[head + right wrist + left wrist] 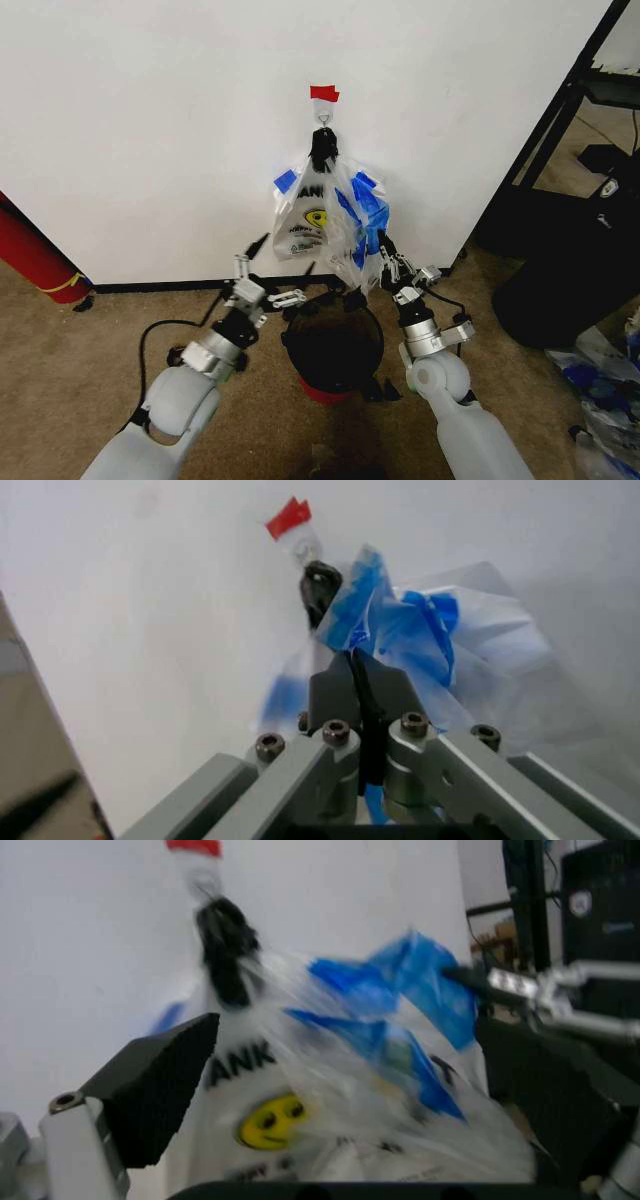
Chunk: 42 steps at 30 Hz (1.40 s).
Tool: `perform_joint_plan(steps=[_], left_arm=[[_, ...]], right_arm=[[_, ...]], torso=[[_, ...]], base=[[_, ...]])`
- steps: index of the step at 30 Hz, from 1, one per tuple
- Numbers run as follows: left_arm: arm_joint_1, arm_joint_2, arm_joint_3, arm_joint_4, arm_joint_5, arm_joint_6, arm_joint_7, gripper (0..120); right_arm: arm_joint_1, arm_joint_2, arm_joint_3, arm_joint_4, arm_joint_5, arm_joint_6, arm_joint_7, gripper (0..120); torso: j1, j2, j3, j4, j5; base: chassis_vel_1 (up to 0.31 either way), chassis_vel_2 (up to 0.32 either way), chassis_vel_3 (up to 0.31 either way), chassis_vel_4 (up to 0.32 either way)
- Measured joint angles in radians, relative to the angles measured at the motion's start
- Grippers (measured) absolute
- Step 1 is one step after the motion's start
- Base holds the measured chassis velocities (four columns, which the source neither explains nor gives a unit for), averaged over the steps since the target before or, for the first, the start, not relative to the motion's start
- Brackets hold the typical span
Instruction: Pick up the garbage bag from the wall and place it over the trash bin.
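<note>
My right fingers (362, 676) pinch the limp, crinkly bag (352, 225) at its taped rim, left fingers (268, 272) apart beneath.

Carpeted room (60, 370), white wall (150, 120), black rack (560, 130).

Garbage bag (352, 222) in right gripper (381, 255) above trash bin (333, 352).

Over on the left, a long red cylinder with a yellow band (35, 262) leans at the floor's edge. Tan carpet (70, 370) spreads below. On the right, a black rack (560, 130) stands, and crumpled clear plastic bags (605, 385) pile beside it.
</note>
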Motion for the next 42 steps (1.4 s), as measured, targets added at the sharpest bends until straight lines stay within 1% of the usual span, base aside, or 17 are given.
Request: perform_joint_plan(steps=[4,5,7,9,14,19,23,25,27,28,29,31,37,42], left_arm=[[-0.079,0.024,0.082,0.040,0.013,0.024,0.000,100],[-0.079,0.024,0.082,0.040,0.013,0.024,0.000,100],[-0.150,0.042,0.115,0.072,0.014,0.032,0.001,100],[-0.196,0.055,0.133,0.098,0.010,0.034,0.001,100],[-0.255,0.077,0.161,0.128,-0.001,0.038,0.006,100],[-0.255,0.084,0.171,0.115,-0.001,0.050,0.011,100],[-0.247,0.088,0.211,0.111,0.026,0.052,0.030,100],[-0.248,0.088,0.221,0.121,0.045,0.050,0.037,100],[-0.259,0.086,0.237,0.150,0.096,0.035,0.049,100],[-0.259,0.086,0.237,0.150,0.096,0.035,0.049,100],[-0.270,0.082,0.243,0.172,0.126,0.023,0.053,100],[-0.289,0.078,0.248,0.199,0.150,0.014,0.053,100],[-0.330,0.071,0.245,0.238,0.211,-0.005,0.053,98],[-0.355,0.062,0.256,0.249,0.212,-0.004,0.057,98]], right_arm=[[-0.019,0.004,0.003,0.027,0.048,-0.010,-0.016,0],[-0.019,0.004,0.003,0.027,0.048,-0.010,-0.016,0],[-0.028,0.012,0.010,0.028,0.055,-0.011,-0.023,0],[-0.037,0.022,0.015,0.028,0.060,-0.011,-0.023,0],[-0.056,0.044,0.019,0.027,0.059,-0.009,-0.022,0],[-0.066,0.063,0.013,0.014,0.058,-0.006,-0.024,0],[-0.083,0.085,0.017,0.014,0.055,-0.001,-0.033,0],[-0.088,0.090,0.018,0.016,0.053,0.000,-0.035,0],[-0.097,0.099,0.021,0.021,0.052,0.001,-0.036,0],[-0.097,0.099,0.021,0.022,0.052,0.001,-0.036,0],[-0.103,0.103,0.024,0.026,0.052,0.001,-0.037,0],[-0.112,0.106,0.027,0.033,0.053,0.002,-0.040,0],[-0.120,0.102,0.039,0.037,0.065,0.003,-0.052,0],[-0.119,0.105,0.050,0.037,0.092,0.004,-0.059,0]], torso=[[0.000,0.000,0.000,-0.0005,-0.0001],[0.000,0.000,0.000,-0.0005,-0.0001],[0.000,0.000,0.000,-0.0006,0.0000],[0.000,0.000,0.000,-0.0006,0.0000],[0.000,0.000,0.000,-0.0006,0.0000],[0.000,0.000,0.000,-0.0003,0.0001],[0.000,0.000,0.000,-0.0004,0.0000],[0.000,0.000,0.000,-0.0004,0.0001],[0.000,0.000,0.000,-0.0004,0.0001],[0.000,0.000,0.000,-0.0004,0.0001],[0.000,0.000,0.000,-0.0005,0.0000],[0.000,0.000,0.000,-0.0004,0.0001],[0.000,0.000,0.000,-0.0005,0.0001],[0.000,0.000,0.000,-0.0005,0.0001]], base=[[0.000,0.000,0.000,0.000],[0.000,0.000,0.000,0.000],[0.000,0.000,0.000,0.000],[0.000,0.000,0.000,0.000],[0.000,0.000,0.000,0.000],[0.000,0.000,0.000,0.000],[0.000,0.000,0.000,0.000],[0.000,0.000,0.000,0.000],[0.000,0.000,0.000,0.000],[0.000,0.000,0.000,0.000],[0.000,0.000,0.000,0.000],[0.000,0.000,0.000,0.000],[0.000,0.000,0.000,0.000],[0.000,0.000,0.000,0.000]])
